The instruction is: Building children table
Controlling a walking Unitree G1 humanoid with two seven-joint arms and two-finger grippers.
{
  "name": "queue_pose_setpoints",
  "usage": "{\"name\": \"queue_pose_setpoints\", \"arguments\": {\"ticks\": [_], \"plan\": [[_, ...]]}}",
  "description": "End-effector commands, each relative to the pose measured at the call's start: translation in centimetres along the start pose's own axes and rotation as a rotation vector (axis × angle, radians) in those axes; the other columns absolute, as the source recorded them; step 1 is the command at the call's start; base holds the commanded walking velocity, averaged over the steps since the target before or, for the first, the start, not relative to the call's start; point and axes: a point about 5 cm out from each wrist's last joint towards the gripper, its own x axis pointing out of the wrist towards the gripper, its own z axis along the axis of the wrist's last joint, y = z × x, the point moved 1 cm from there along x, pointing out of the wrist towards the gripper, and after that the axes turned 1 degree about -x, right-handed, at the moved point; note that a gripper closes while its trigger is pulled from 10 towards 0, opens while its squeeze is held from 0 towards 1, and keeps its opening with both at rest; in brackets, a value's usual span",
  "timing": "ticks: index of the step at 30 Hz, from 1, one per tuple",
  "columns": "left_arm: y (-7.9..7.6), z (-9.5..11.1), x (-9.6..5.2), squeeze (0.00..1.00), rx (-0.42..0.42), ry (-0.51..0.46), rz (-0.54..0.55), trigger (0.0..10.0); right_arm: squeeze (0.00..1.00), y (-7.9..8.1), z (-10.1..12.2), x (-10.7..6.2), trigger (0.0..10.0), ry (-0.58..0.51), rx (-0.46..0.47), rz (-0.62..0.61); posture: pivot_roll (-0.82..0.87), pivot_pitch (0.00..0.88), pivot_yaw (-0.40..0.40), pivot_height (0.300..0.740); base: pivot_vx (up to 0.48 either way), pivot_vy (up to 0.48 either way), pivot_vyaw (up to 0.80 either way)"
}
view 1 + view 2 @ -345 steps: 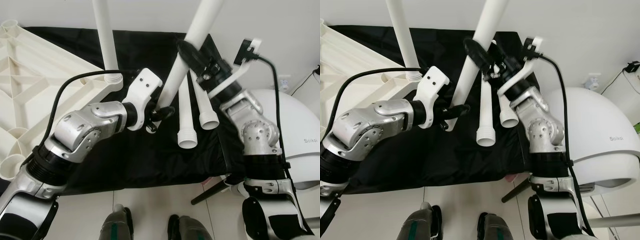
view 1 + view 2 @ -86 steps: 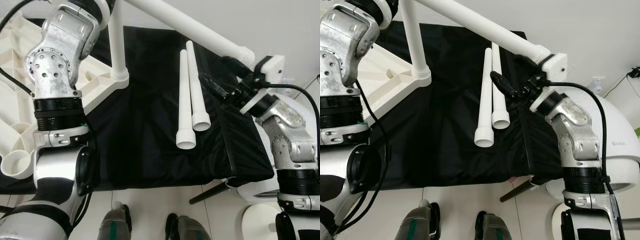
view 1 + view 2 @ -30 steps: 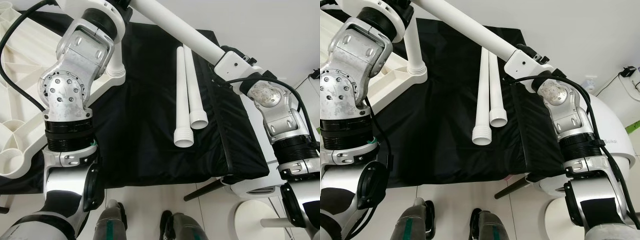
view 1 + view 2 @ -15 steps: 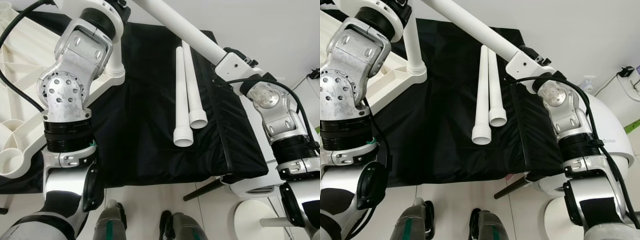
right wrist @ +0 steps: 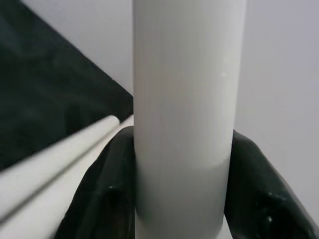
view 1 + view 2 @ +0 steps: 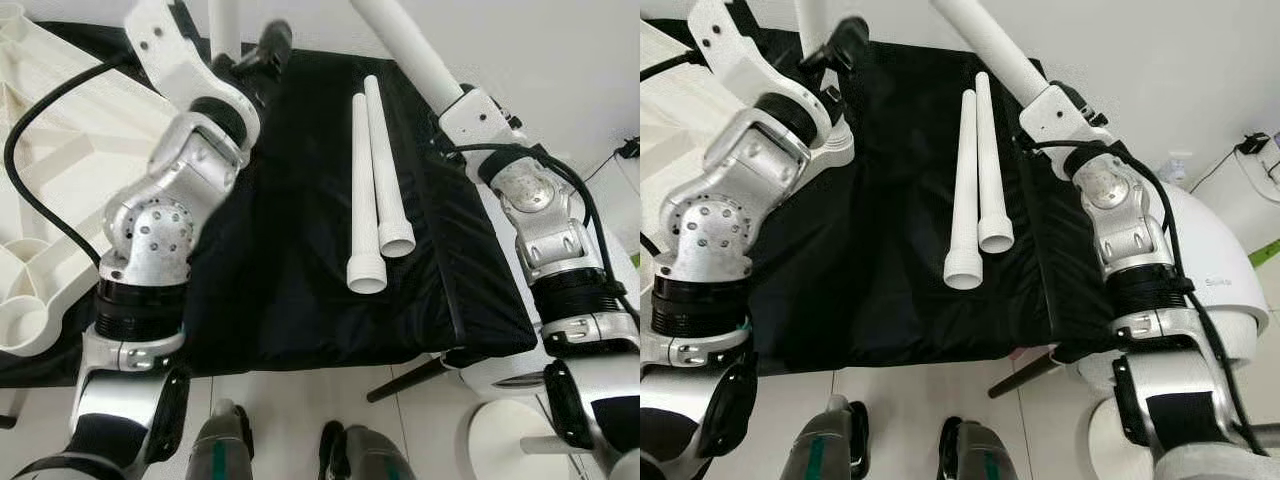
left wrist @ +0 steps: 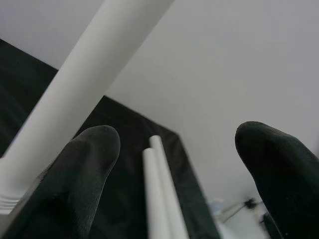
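Note:
The white tabletop (image 6: 50, 130) lies upside down on the left, with one white leg (image 6: 224, 22) standing upright in its corner socket. My left gripper (image 7: 177, 144) is raised beside that leg, open and holding nothing. My right gripper (image 5: 182, 164) is shut on another white leg (image 6: 405, 45), which slants up and away to the left over the cloth's far right side. Two loose legs (image 6: 362, 190) lie side by side on the black cloth (image 6: 290, 270), threaded ends toward me.
The cloth-covered surface ends close in front of my feet, and its right edge (image 6: 490, 290) drops off under my right arm. A white domed appliance (image 6: 1230, 290) stands to the right, with a round white stool (image 6: 500, 440) on the floor near it.
My left arm has moved, and its open gripper now sits beside the upright leg. The leg in my right gripper has tilted more steeply upward.

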Motion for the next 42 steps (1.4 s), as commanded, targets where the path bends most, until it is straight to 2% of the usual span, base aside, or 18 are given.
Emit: {"name": "queue_pose_setpoints", "arguments": {"ticks": [1, 4, 6, 7, 10, 11, 12, 17, 19, 25, 26, 28, 29, 30, 32, 37, 38, 42], "plan": [[-1.6, -1.3, -0.5, 0.0, 0.071, 0.046, -0.293, 10.0, 0.0, -1.0, 0.1, 0.0, 10.0, -0.016, 0.157, -0.052, 0.08, 0.117, -0.088, 0.74, 0.0, 0.0, 0.0], [-1.3, -1.6, -0.5, 0.0, 0.112, 0.05, -0.281, 10.0, 0.0, -0.9, 0.1, 0.0, 10.0, -0.023, 0.202, -0.064, 0.09, 0.115, -0.09, 0.74, 0.0, 0.0, 0.0], [-0.6, -2.1, -0.5, 0.0, 0.211, 0.043, -0.264, 10.0, 0.0, -0.9, 0.0, -0.1, 10.0, -0.027, 0.275, -0.096, 0.09, 0.114, -0.092, 0.74, 0.0, 0.0, 0.0], [-0.6, -2.1, -0.5, 0.0, 0.211, 0.043, -0.264, 10.0, 0.0, -0.9, 0.0, -0.1, 10.0, -0.027, 0.275, -0.096, 0.09, 0.114, -0.092, 0.74, 0.0, 0.0, 0.0], [1.5, -2.8, -0.6, 0.0, 0.485, 0.002, -0.178, 10.0, 0.0, -0.3, -0.6, -0.5, 10.0, -0.002, 0.385, -0.149, 0.08, 0.112, -0.091, 0.74, 0.0, 0.0, 0.0], [1.5, -2.8, -0.6, 0.0, 0.485, 0.002, -0.178, 10.0, 0.0, -0.3, -0.6, -0.5, 10.0, -0.002, 0.385, -0.149, 0.08, 0.112, -0.091, 0.74, 0.0, 0.0, 0.0], [2.8, -2.7, -0.5, 0.0, 0.548, -0.023, -0.116, 10.0, 0.0, 0.4, -0.6, -0.7, 10.0, -0.006, 0.42, -0.132, 0.08, 0.115, -0.092, 0.74, 0.0, 0.0, 0.0], [5.1, -2.7, -0.5, 0.0, 0.551, -0.001, -0.011, 10.0, 0.0, 1.1, -0.5, -1.1, 10.0, -0.024, 0.484, -0.147, 0.08, 0.117, -0.091, 0.74, 0.0, 0.0, 0.0], [6.3, -2.4, -0.9, 0.0, 0.555, -0.005, 0.043, 10.0, 0.0, 2.0, 0.5, -1.5, 10.0, -0.1, 0.471, -0.102, 0.09, 0.117, -0.09, 0.74, 0.0, 0.0, 0.0], [7.6, -2.1, -1.3, 0.0, 0.574, -0.003, 0.114, 10.0, 0.0, 2.6, 1.5, -1.9, 10.0, -0.184, 0.575, -0.058, 0.1, 0.112, -0.094, 0.74, 0.0, 0.0, 0.0], [8.1, -2.0, -1.5, 0.0, 0.601, -0.006, 0.135, 10.0, 0.0, 2.6, 1.7, -2.0, 10.0, -0.201, 0.581, -0.051, 0.1, 0.105, -0.097, 0.74, 0.0, 0.0, 0.0], [9.7, -1.6, -1.8, 0.0, 0.733, -0.031, 0.309, 10.0, 0.0, 2.8, 1.7, -2.3, 10.0, -0.214, 0.58, -0.049, 0.1, 0.096, -0.099, 0.74, 0.0, 0.0, 0.0], [9.7, -1.6, -1.8, 0.0, 0.733, -0.031, 0.309, 10.0, 0.0, 2.8, 1.7, -2.3, 10.0, -0.214, 0.58, -0.049, 0.1, 0.096, -0.099, 0.74, 0.0, 0.0, 0.0], [10.1, -1.7, -2.0, 0.0, 0.804, -0.022, 0.363, 10.0, 0.0, 3.0, 1.8, -2.5, 10.0, -0.221, 0.569, -0.044, 0.1, 0.092, -0.1, 0.74, 0.0, 0.0, 0.0], [10.1, -2.4, -2.4, 0.0, 0.749, 0.024, 0.377, 10.0, 0.0, 3.5, 1.6, -3.0, 10.0, -0.222, 0.547, -0.053, 0.1, 0.086, -0.1, 0.74, 0.0, 0.0, 0.0], [9.7, -2.6, -2.7, 0.0, 0.72, 0.007, 0.371, 10.0, 0.0, 4.0, 1.6, -3.5, 10.0, -0.224, 0.542, -0.055, 0.1, 0.086, -0.1, 0.74, 0.0, 0.0, 0.0], [8.9, -3.1, -3.7, 0.0, 0.688, -0.049, 0.296, 10.0, 0.0, 5.1, 1.6, -4.3, 10.0, -0.224, 0.55, -0.059, 0.08, 0.071, -0.083, 0.74, 0.0, 0.0, 0.0], [8.9, -3.8, -4.5, 0.0, 0.625, -0.069, 0.249, 10.0, 0.0, 5.9, 1.7, -5.0, 10.0, -0.229, 0.556, -0.058, 0.07, 0.063, -0.076, 0.74, 0.0, 0.0, 0.0]]}}
